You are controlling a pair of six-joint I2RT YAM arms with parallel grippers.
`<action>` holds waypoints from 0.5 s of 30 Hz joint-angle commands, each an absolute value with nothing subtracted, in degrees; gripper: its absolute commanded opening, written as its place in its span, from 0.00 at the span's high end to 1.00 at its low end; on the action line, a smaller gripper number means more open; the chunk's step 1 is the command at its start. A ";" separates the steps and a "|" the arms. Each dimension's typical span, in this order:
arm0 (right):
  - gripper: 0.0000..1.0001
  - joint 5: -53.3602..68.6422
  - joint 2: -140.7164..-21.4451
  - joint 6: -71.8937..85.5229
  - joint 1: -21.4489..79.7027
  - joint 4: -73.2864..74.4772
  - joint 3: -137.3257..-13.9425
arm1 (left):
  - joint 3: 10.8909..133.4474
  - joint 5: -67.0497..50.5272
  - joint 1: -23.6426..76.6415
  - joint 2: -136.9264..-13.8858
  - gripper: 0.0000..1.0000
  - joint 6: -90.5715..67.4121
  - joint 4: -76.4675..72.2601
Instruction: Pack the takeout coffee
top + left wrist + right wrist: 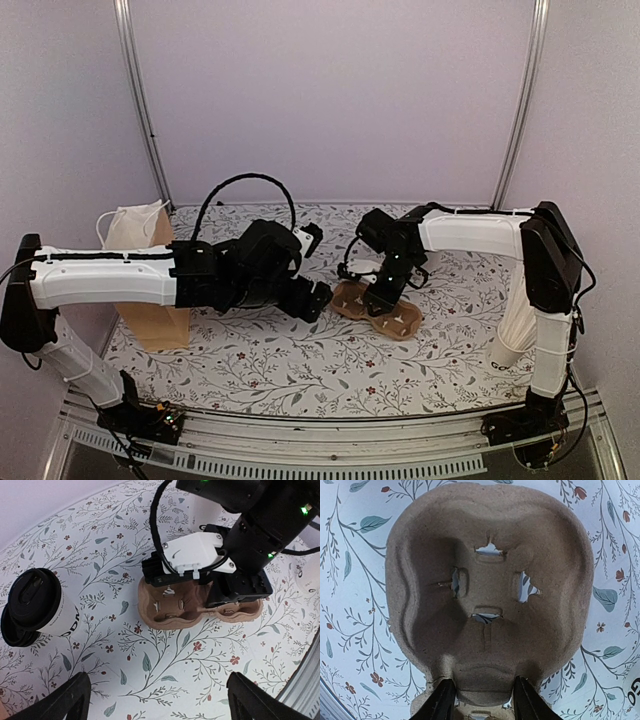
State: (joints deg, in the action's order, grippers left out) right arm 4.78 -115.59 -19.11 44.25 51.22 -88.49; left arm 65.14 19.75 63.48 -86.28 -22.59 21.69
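A takeout coffee [47,607], a white paper cup with a black lid, stands on the floral table at the left of the left wrist view. A second black lid [14,631] shows at its lower left. The brown pulp cup carrier [378,308] lies mid-table with its wells empty. My right gripper [484,697] comes down on the carrier [485,595], fingers pressed against both sides of its narrow middle ridge. My left gripper [162,700] hovers open over bare table just short of the carrier [200,612], nothing between its fingers.
A brown paper bag [150,285] with a white handle stands at the left behind my left arm. A tall stack of lidless white cups [512,325] stands at the right beside my right arm's base. Metal frame posts rise at both back corners.
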 commanded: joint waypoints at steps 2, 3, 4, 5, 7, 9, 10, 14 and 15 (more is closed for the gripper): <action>0.59 4.00 -116.63 -18.81 44.47 51.79 -88.33 | 65.37 19.68 63.38 -87.00 0.03 -22.76 21.75; 0.59 3.77 -116.42 -18.81 44.47 51.81 -88.40 | 65.51 19.69 63.38 -86.97 0.03 -22.76 21.90; 0.60 3.47 -116.25 -18.89 44.47 51.87 -88.37 | 65.67 19.71 63.43 -87.01 0.03 -22.76 22.15; 0.60 3.13 -115.67 -18.94 44.47 51.82 -88.34 | 65.99 19.69 63.39 -86.97 0.03 -22.72 22.56; 0.60 1.96 -114.30 -19.13 44.47 51.73 -88.33 | 67.01 19.96 63.38 -86.85 0.03 -22.53 23.66; 0.62 0.79 -112.41 -19.48 44.47 51.52 -88.40 | 68.70 20.58 63.37 -86.27 0.04 -22.04 25.50; 0.63 0.37 -111.36 -19.50 44.47 51.57 -88.49 | 69.77 21.00 63.37 -85.40 0.04 -21.64 26.62; 0.66 -1.34 -107.57 -20.06 44.32 51.72 -88.51 | 74.87 24.29 63.38 -80.61 0.05 -20.09 31.13; 0.66 -1.47 -106.38 -20.20 44.26 51.76 -88.58 | 76.05 25.03 63.41 -79.14 0.05 -19.80 32.14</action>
State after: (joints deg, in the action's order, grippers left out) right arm 1.30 -112.75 -19.38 44.25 51.48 -88.42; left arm 70.46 21.21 63.48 -85.56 -21.65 27.79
